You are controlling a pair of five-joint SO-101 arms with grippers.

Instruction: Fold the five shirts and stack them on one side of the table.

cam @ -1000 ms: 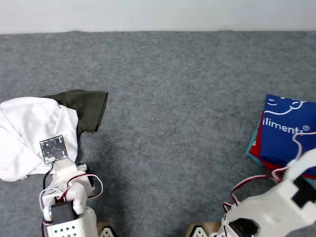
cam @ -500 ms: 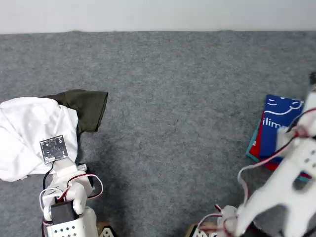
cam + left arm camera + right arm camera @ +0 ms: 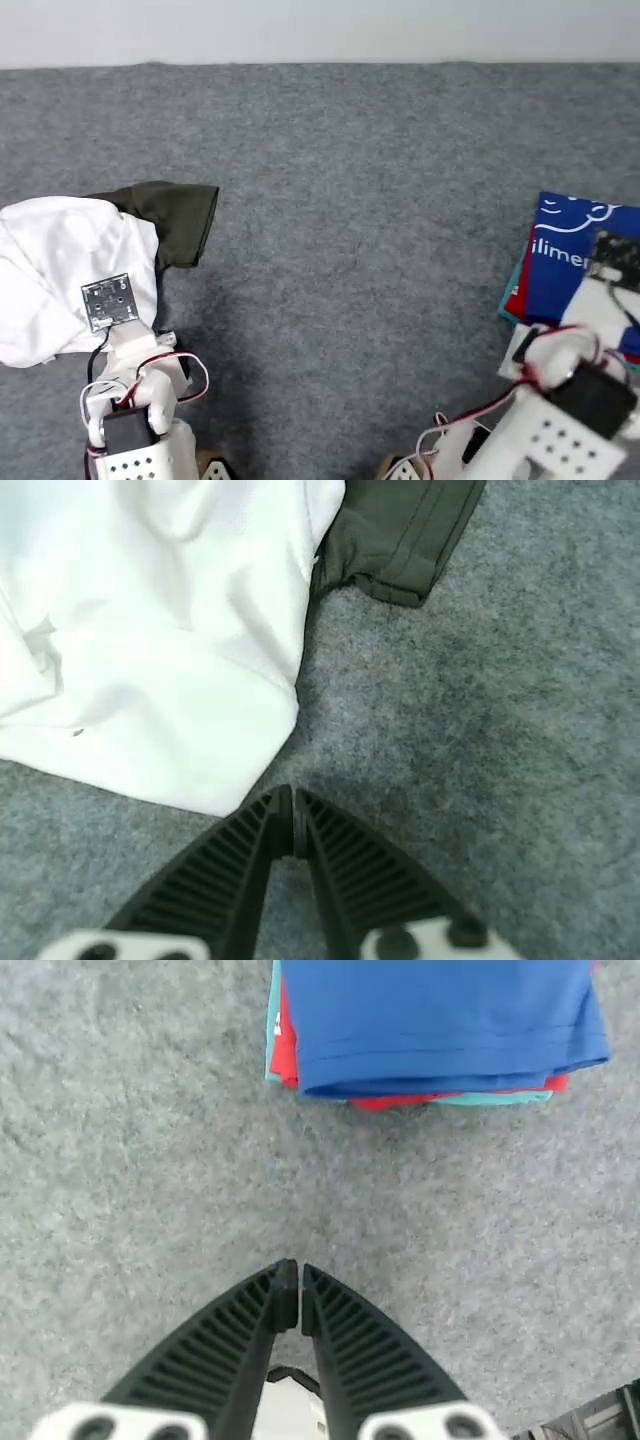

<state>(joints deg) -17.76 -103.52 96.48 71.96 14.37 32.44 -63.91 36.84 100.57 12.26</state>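
Observation:
A crumpled white shirt (image 3: pixel 50 270) lies at the table's left side, partly over a dark green shirt (image 3: pixel 178 215). My left gripper (image 3: pixel 293 808) is shut and holds nothing; it hovers over bare carpet just off the white shirt's (image 3: pixel 150 640) near edge, with the green shirt (image 3: pixel 405 525) farther out. At the right side sits a folded stack (image 3: pixel 565 262): blue on top, red and teal beneath. My right gripper (image 3: pixel 292 1278) is shut and holds nothing, over the carpet just short of the stack's blue shirt (image 3: pixel 430 1010) and red layer (image 3: pixel 285 1052).
Grey carpet (image 3: pixel 360 220) covers the table, with a wide bare stretch between the two shirt groups. The left arm's base (image 3: pixel 135 440) and the right arm's body (image 3: pixel 560 420) stand at the front edge. A pale wall (image 3: pixel 320 30) runs along the back.
The right arm swung up over the folded stack and came back down toward the front right. The left arm and all shirts stayed where they were.

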